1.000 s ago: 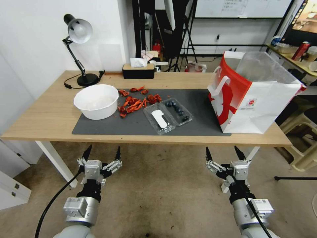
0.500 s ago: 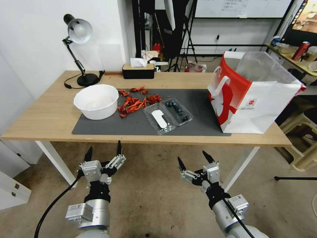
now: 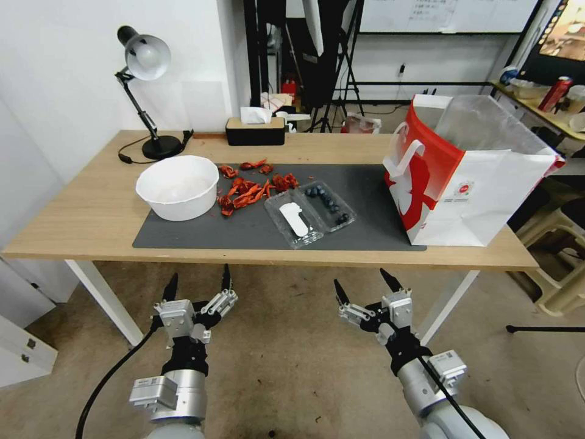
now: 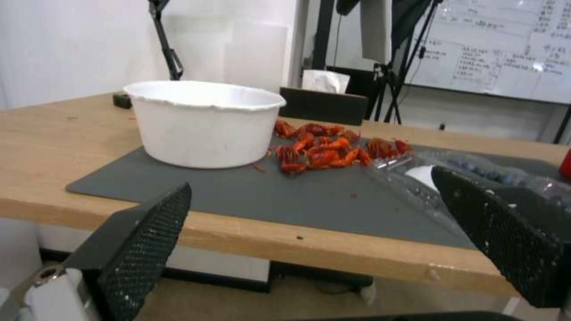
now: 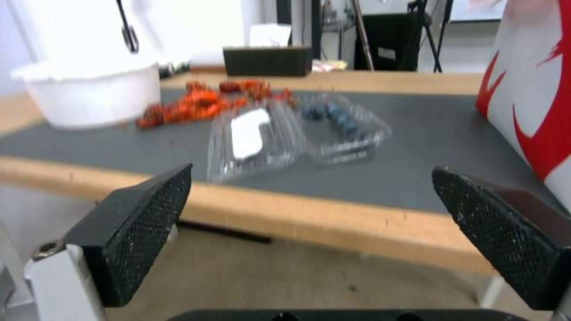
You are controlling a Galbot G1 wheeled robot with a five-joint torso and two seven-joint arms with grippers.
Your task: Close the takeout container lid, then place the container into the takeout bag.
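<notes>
both our left gripper (image 3: pixel 198 285) and right gripper (image 3: pixel 367 288) hang released near the table edge; nudging the lid (image 3: pixel 292 221) clumsily might spill blueberries (image 3: pixel 329 199).

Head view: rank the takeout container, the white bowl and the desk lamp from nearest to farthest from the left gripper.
From the left gripper, below the table's front edge:
1. white bowl, at the mat's left end.
2. takeout container, open on the mat, toward the right.
3. desk lamp, far left corner.
</notes>
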